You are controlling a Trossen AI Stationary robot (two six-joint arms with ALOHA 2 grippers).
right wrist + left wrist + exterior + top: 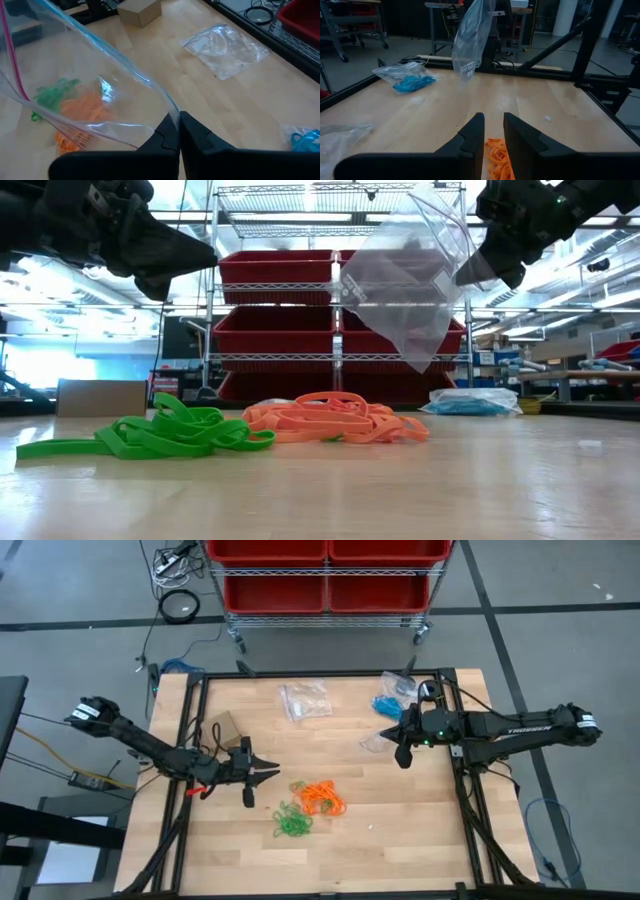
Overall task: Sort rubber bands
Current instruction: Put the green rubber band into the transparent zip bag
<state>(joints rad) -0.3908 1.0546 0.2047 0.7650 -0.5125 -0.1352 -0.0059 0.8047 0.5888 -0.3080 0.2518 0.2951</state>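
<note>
- Right gripper [179,131] pinches the rim of a clear bag [405,285], held above the table; left gripper [493,137], fingers narrowly parted, hovers by the orange bands [320,799].
- We see a wooden table [400,830] — green bands [292,822] touching the orange.
- Low and high views show red bins [275,275] behind.

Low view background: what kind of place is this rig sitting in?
Probably a workshop or lab: a wheeled wire rack of red bins stands behind the wooden table, and cables lie on a bare grey floor.
</note>
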